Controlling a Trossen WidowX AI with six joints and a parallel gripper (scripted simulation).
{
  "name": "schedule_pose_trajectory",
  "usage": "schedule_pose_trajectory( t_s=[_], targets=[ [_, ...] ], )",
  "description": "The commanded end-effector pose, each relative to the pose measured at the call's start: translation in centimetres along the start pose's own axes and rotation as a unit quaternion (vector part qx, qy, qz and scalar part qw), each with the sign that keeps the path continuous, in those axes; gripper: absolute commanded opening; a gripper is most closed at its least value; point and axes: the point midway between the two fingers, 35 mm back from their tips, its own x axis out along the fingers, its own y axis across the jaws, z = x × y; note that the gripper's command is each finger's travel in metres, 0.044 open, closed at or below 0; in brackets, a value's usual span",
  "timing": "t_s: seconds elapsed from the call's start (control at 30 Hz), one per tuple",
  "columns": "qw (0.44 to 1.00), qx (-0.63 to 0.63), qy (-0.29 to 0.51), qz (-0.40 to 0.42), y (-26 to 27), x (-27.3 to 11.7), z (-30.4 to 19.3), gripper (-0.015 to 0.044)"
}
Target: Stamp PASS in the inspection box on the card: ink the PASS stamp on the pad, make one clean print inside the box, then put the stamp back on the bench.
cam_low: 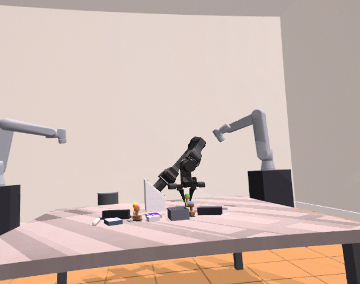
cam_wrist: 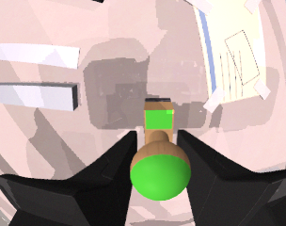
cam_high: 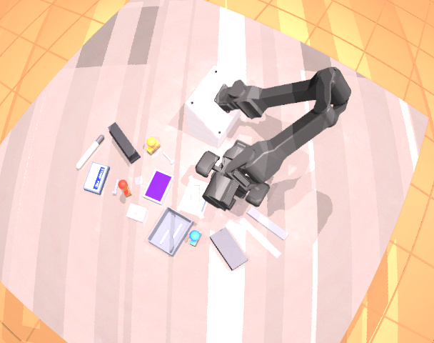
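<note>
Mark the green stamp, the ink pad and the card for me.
green stamp point(cam_wrist: 160, 177): wrist view, on its round knob, held in the end effector.
ink pad point(cam_high: 158, 186): top view, middle of the purple surface.
card point(cam_wrist: 239, 56): wrist view, on the paper beside the drawn box.

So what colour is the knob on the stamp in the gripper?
Bright green knob; clearest in the wrist view.

My hand point(cam_high: 224, 191) hangs over the card's point(cam_high: 192, 197) right edge on the tabletop point(cam_high: 99, 288), hiding whatever it grips. The purple ink pad point(cam_high: 158, 186) lies just left of the card.
</note>
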Motion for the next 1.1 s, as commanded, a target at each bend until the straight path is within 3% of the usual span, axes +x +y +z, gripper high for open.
schedule_pose_trajectory(
  t_s=[0.0,1.07],
  targets=[
    [1.000,-0.004,-0.002,0.002,0.2,-0.4,0.2,0.0000],
    [1.000,-0.004,-0.002,0.005,0.1,-1.9,0.2,0.0000]
  ],
)
